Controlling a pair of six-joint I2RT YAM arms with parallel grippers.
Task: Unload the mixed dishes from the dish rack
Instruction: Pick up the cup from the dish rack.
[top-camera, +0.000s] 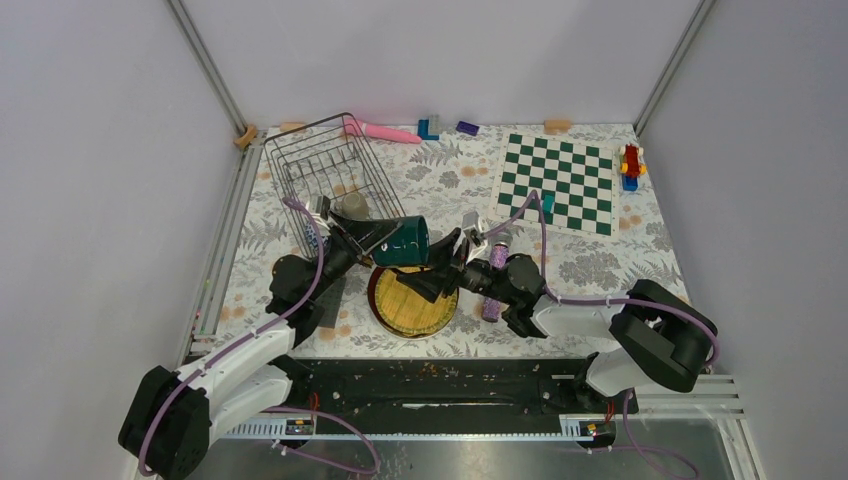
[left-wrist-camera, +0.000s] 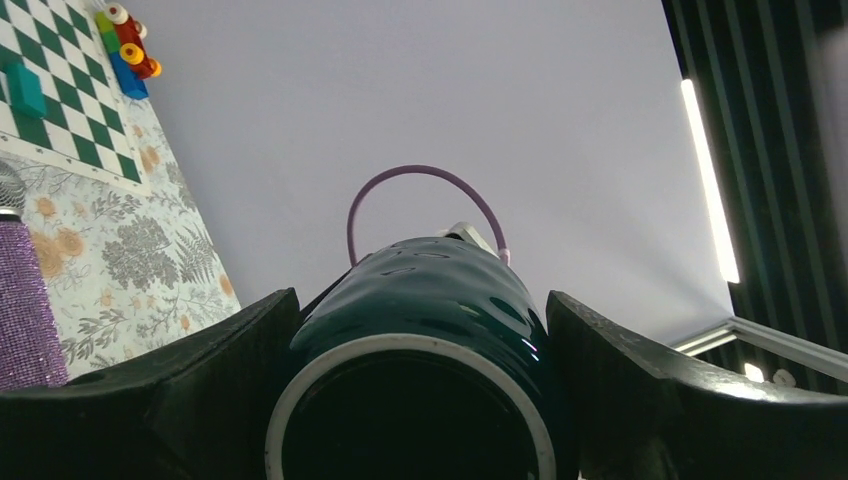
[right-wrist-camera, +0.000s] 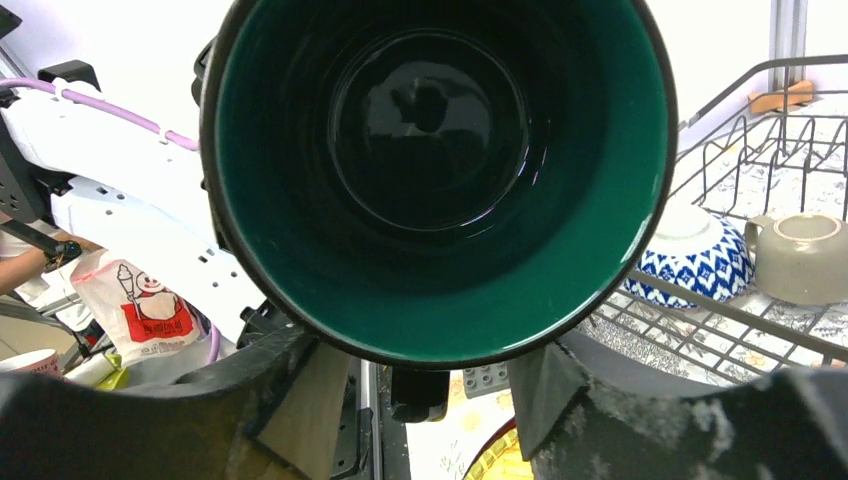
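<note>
1. The left pincer (top-camera: 380, 238) is closed on the mug (top-camera: 405, 243). Its two fingers (left-wrist-camera: 200, 380) press the mug's sides in the left wrist view, with the mug's base towards that camera.
2. The mug lies on its side in the air, just right of the rack (top-camera: 300, 160) and above the far edge of the yellow plate (top-camera: 410, 308) on the table (top-camera: 450, 180).
3. The mug's mouth faces the right pincer (top-camera: 447, 262), which is spread wide and holds nothing.
4. In the right wrist view, the mug's rim sits just above and between the right fingers (right-wrist-camera: 280, 380). Whether they touch is unclear.
5. The bowl (right-wrist-camera: 690, 260) and the cup (right-wrist-camera: 800, 255) sit side by side in the rack.
</note>
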